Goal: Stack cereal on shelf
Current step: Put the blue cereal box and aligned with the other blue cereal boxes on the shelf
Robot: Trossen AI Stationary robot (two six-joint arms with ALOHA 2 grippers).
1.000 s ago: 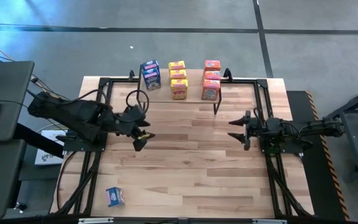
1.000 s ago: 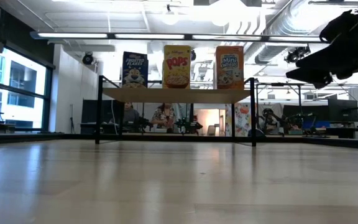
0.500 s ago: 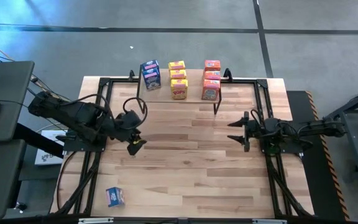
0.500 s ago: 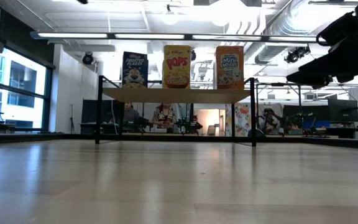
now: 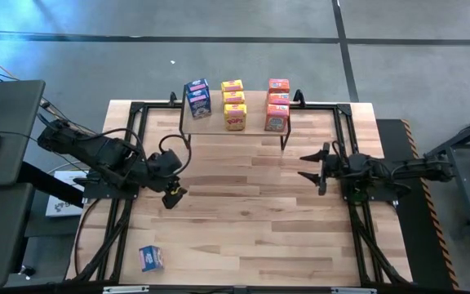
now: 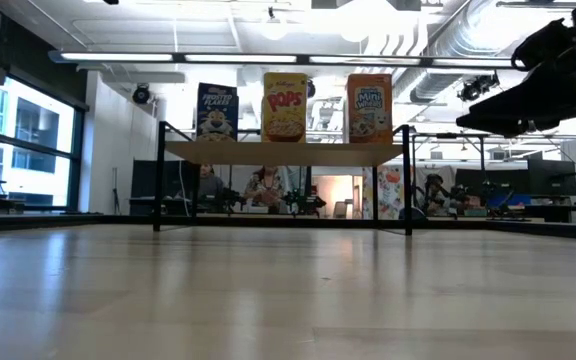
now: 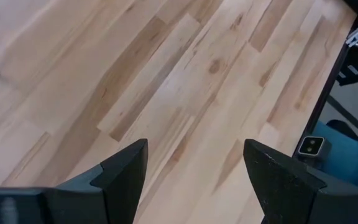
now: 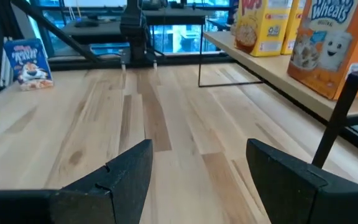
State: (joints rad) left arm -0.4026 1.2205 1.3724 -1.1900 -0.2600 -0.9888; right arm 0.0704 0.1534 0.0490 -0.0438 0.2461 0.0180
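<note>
**Inspector:** Since the shelf [image 5: 255,122] is filling up, how much of the stacking looks done?

**Operator:** Most of it, I'd judge. From above, two blue Frosted Flakes boxes stand at the shelf's left end, a row of three yellow Pops boxes [image 5: 233,104] sits in the middle, and a row of three orange-red Mini-Wheats boxes [image 5: 277,104] is at the right. The level view shows the three front boxes upright on the wooden top.

**Inspector:** And what is left?

**Operator:** One loose blue box [image 5: 151,258] stands on the table [image 5: 259,237] near its front left corner, well apart from the shelf. I can only count three blue boxes overall; if there is another, it does not show.

**Inspector:** Are the arms carrying anything?

**Operator:** No. The left gripper [image 5: 172,196] hangs over bare boards left of centre, between the shelf and the loose box, its fingers spread with nothing between them. The right gripper [image 5: 311,166] waits at the table's right side, pointing inward, its fingers likewise parted and empty.

**Inspector:** So the next job?

**Operator:** Probably fetching that stray blue box for the blue row.
</note>
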